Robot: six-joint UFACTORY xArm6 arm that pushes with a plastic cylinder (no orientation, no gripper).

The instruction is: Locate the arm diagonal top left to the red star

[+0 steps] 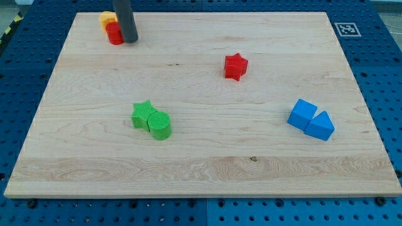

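You are looking at a pale wooden desk (201,163) with a fine horizontal grain, lying on a blue perforated base (377,69); a small black-and-white marker (345,29) is sitting just off the desk's upper right corner.

The rod (124,19) is coming down at the upper left of the frame, dark, straight and smooth, and my tip (130,41) is resting on the wood just to the right of a small red block (114,33), seemingly touching it. An orange-yellow block (107,17) is sitting right behind that red one, touching it. This end effector has no jaws to open or close, and it is holding nothing.

The red star (235,66) is standing alone right of centre in the upper half, well apart from my tip, which is sitting up and far to its left.

A green star (143,113) and a green cylinder (159,125), both with ridged tops, are touching each other left of centre. At the right, a blue cube (303,114) and a blue triangular block (321,126) are pressed together, near the desk's right edge.

Bare wood is surrounding the red star on all sides.
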